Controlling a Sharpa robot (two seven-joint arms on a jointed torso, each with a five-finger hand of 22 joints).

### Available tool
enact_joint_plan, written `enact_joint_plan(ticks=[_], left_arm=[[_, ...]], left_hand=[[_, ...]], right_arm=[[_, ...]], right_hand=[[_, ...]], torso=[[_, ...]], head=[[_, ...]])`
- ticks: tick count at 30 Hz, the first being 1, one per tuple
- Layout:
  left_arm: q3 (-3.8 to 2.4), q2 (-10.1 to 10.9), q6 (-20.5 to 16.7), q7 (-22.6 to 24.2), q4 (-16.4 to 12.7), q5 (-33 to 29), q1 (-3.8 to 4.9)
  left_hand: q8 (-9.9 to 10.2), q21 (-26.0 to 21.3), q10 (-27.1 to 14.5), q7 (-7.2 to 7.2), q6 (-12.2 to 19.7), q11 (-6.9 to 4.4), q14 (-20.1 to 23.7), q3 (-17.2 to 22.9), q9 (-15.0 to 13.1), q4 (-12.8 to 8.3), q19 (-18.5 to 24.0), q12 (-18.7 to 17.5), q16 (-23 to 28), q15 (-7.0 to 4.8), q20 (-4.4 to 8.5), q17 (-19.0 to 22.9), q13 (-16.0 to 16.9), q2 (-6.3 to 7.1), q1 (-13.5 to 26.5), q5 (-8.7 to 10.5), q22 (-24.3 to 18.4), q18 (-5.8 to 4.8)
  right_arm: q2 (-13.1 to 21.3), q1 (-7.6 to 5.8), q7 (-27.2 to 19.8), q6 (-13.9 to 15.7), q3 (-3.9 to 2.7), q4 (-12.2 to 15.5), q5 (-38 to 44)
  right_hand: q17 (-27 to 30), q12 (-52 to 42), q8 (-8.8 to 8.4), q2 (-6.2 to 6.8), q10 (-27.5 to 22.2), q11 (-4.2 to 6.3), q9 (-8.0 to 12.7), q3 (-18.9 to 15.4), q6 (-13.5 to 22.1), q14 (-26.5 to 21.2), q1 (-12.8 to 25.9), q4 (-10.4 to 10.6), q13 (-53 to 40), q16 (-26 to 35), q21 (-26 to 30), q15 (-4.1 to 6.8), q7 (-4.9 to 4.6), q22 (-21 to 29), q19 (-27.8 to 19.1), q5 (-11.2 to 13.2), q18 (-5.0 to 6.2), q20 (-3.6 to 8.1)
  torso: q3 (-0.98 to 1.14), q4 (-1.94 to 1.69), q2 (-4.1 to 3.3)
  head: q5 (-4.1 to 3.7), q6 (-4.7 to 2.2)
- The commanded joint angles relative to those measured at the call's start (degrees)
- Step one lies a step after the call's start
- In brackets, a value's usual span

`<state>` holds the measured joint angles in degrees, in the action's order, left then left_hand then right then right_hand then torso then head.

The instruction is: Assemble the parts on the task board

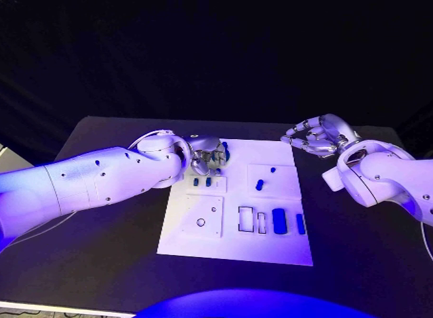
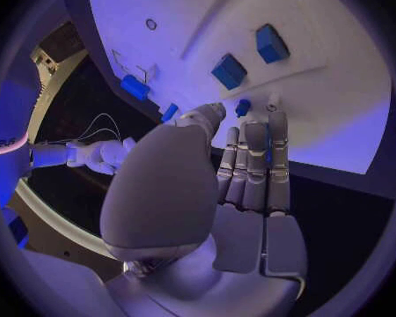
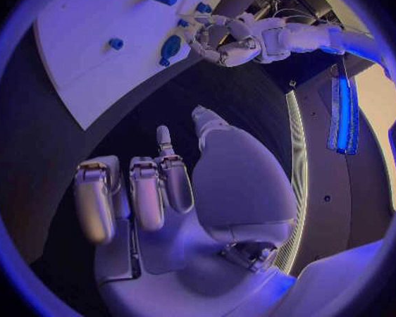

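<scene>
The white task board (image 1: 238,242) lies in the middle of the black table. My left hand (image 1: 207,159) hangs over the board's far left part. Its straight fingers (image 2: 251,169) lie against an oblong blue part (image 1: 224,154), which shows as a blue strip (image 2: 268,139) between them and beside the hand (image 3: 170,48). A grip on it is not plain. Two small blue pegs (image 1: 201,181) stand just nearer. My right hand (image 1: 320,136) hovers off the board's far right corner, fingers (image 3: 145,190) loosely bent and apart, holding nothing.
More blue parts sit on the board: a peg (image 1: 272,169), a short piece (image 1: 259,185), and two bars (image 1: 279,220) at the near right beside empty rectangular slots (image 1: 245,218). A plate with a round hole (image 1: 201,222) is at the near left. Black table surrounds the board.
</scene>
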<state>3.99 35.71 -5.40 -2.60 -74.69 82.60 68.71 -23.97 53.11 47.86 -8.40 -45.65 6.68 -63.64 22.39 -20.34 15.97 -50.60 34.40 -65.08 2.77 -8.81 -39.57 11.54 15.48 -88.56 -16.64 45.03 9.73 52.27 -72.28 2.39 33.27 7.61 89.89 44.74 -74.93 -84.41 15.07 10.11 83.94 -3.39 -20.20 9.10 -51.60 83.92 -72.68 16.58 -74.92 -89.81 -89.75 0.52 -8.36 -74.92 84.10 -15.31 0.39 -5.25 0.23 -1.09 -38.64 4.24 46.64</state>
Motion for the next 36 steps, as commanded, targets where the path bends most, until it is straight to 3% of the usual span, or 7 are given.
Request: enact_joint_plan(ticks=[1,10,20,36], left_arm=[[-0.02,-0.5,3.8,-2.1,0.4,3.5,0.0],[-0.02,-1.3,3.8,-3.0,1.4,4.1,0.0],[-0.02,-2.2,3.2,-2.3,2.2,3.4,-0.01],[0.0,-3.8,3.9,-1.9,3.8,2.5,-0.1]], left_hand=[[0.3,0.4,0.5,0.03,-0.7,0.05,-0.8,0.3,0.1,0.0,-0.4,-0.1,-0.7,0.04,0.17,-0.7,-0.1,0.47,0.3,0.12,0.2,0.71],[0.3,1.5,1.2,-0.05,-2.0,-0.18,-1.5,1.5,0.5,-0.3,-0.4,0.1,-2.5,-0.15,0.28,-1.8,-0.5,-0.02,0.0,0.03,1.1,0.75],[1.1,4.5,3.6,-0.11,-4.2,-0.75,-2.5,5.9,1.3,-1.9,-0.2,-0.8,-5.1,-0.7,0.79,-3.2,-1.7,-0.97,-1.0,0.29,4.0,0.62],[2.7,6.3,4.4,-0.32,-4.0,-0.57,-3.7,7.2,2.0,-2.5,-0.4,-3.0,-6.8,-0.55,0.75,-4.5,-3.0,-0.42,0.6,0.53,6.0,0.36]], right_arm=[[-0.1,0.03,-0.7,-0.1,-0.01,0.1,0.8],[-0.1,0.03,-0.7,-0.1,-0.01,0.1,0.9],[-0.2,0.03,-0.6,-0.2,-0.01,0.2,0.9],[-0.2,0.03,-0.6,-0.2,-0.02,0.3,1.0]], right_hand=[[-14.3,0.3,0.14,-0.37,1.2,-0.38,0.1,0.1,0.3,5.9,0.0,-0.1,-10.3,0.2,-0.2,-0.15,-0.08,-15.0,5.9,-0.2,-0.37,-0.32],[-14.3,0.3,0.14,-0.37,1.2,-0.38,0.1,0.1,0.3,5.9,0.0,-0.1,-10.3,0.2,-0.2,-0.15,-0.08,-15.0,5.9,-0.2,-0.37,-0.32],[-14.3,0.3,0.14,-0.37,1.2,-0.38,0.1,0.1,0.3,5.9,0.0,-0.1,-10.3,0.2,-0.2,-0.15,-0.08,-15.0,5.9,-0.2,-0.37,-0.32],[-14.4,0.2,0.16,-0.36,1.3,-0.38,0.1,0.2,0.3,5.9,-0.1,-0.1,-10.4,0.1,-0.3,-0.15,-0.08,-15.1,5.9,-0.4,-0.39,-0.32]], torso=[[0.02,-0.05,0.02],[-0.04,-0.12,0.08],[-0.06,-0.18,0.06],[-0.03,-0.18,0.1]], head=[[-0.13,0.02],[-0.32,0.09],[-0.37,0.16],[-0.67,0.36]])
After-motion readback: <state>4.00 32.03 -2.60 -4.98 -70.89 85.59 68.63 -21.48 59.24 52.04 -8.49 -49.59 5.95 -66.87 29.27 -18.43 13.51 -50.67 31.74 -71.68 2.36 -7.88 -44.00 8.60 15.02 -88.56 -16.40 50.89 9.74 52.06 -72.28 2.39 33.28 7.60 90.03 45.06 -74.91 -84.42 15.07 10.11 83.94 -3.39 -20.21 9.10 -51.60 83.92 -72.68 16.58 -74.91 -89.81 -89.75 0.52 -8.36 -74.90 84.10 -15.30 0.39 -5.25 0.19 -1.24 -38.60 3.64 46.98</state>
